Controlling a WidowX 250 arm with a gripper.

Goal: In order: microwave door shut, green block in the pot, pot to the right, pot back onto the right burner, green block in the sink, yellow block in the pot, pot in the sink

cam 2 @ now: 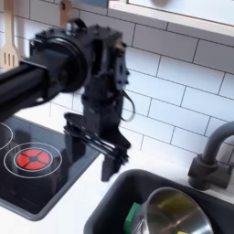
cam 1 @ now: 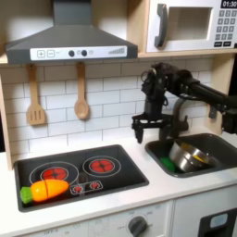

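Observation:
The microwave door [cam 1: 190, 26] stands shut at the upper right of the first exterior view, its grey handle [cam 1: 162, 26] upright. Inside the sink [cam 1: 222, 146] [cam 2: 108, 208] rests the steel pot [cam 1: 192, 155] [cam 2: 181, 215]. The green block [cam 1: 168, 165] [cam 2: 133, 217] lies on the basin floor just left of the pot. My gripper [cam 1: 149, 131] [cam 2: 91, 151] hangs open and holds nothing, above the sink's left rim and apart from the pot. The yellow block is inside the pot.
A stove with two red burners [cam 1: 102, 167] [cam 2: 32, 160] lies left of the sink. An orange toy carrot [cam 1: 46, 190] lies at the stove's front left corner. A dark faucet [cam 2: 212, 151] rises behind the sink. A wooden spatula [cam 1: 35, 97] and spoon [cam 1: 81, 93] hang on the tiled wall.

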